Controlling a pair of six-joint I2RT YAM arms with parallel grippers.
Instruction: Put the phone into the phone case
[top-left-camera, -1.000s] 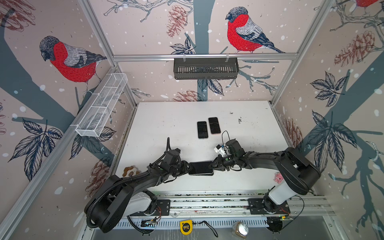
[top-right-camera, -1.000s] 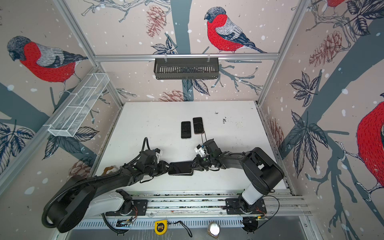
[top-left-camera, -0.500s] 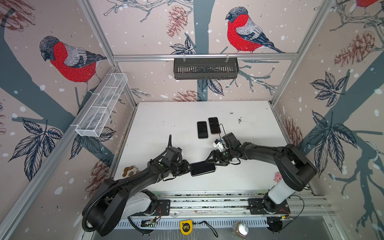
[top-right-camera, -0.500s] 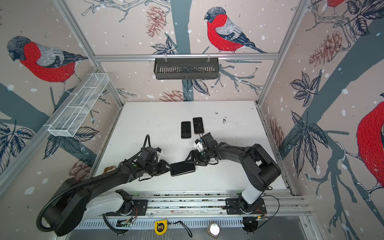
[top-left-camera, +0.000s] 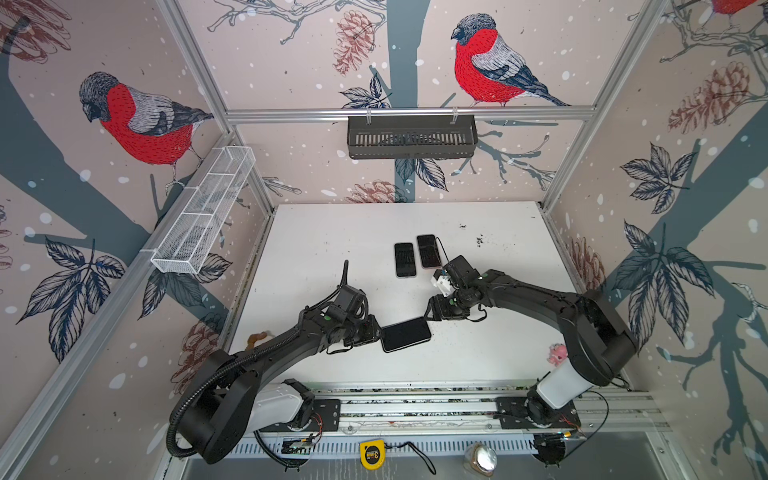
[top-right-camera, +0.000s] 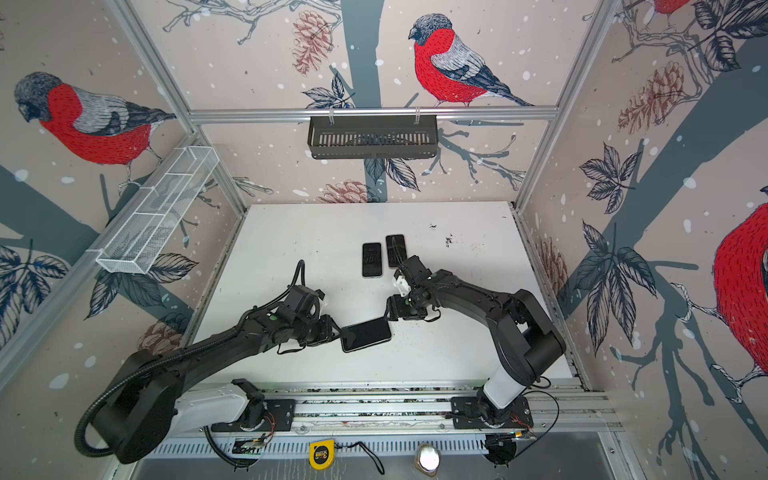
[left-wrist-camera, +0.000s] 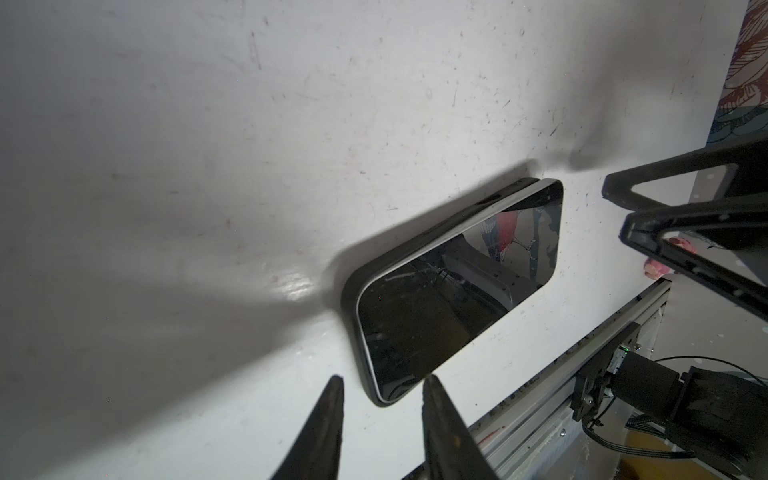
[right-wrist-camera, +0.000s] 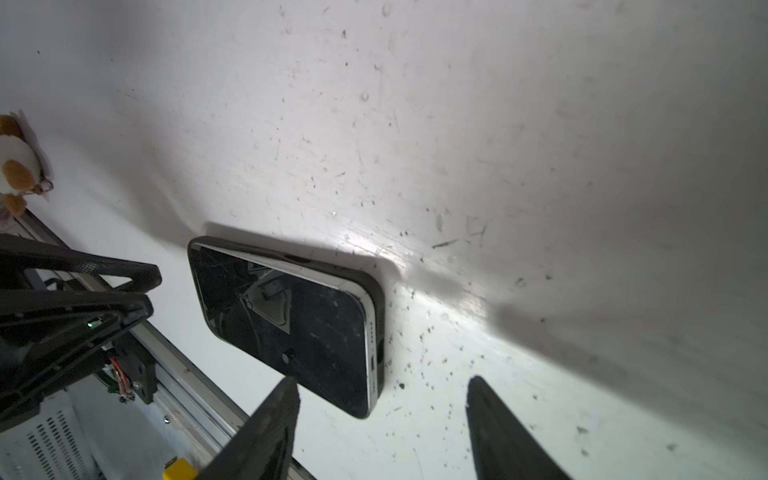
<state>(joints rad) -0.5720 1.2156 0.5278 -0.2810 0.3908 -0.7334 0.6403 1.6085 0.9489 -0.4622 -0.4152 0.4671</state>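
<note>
The phone (top-left-camera: 406, 334) (top-right-camera: 365, 334), dark screen up, lies inside the black phone case (left-wrist-camera: 349, 299) near the table's front. In the right wrist view the phone (right-wrist-camera: 286, 320) shows its silver edge standing above the case rim (right-wrist-camera: 376, 299) at one end. My left gripper (top-left-camera: 376, 332) (left-wrist-camera: 381, 380) is open a little at the phone's left end. A corner of the phone reaches between the tips without being clamped. My right gripper (top-left-camera: 430, 313) (right-wrist-camera: 382, 380) is open wide just off the phone's right far corner and holds nothing.
Two more dark phones (top-left-camera: 405, 259) (top-left-camera: 428, 251) lie side by side further back. A brown plush toy (top-left-camera: 257, 338) sits at the table's left edge and a pink one (top-left-camera: 557, 353) at the right. A black basket (top-left-camera: 411, 137) hangs on the back wall.
My right gripper has let go of the phone's right end, opened and drawn back. The phone has turned, its right end now further back. The left gripper has barely moved.
</note>
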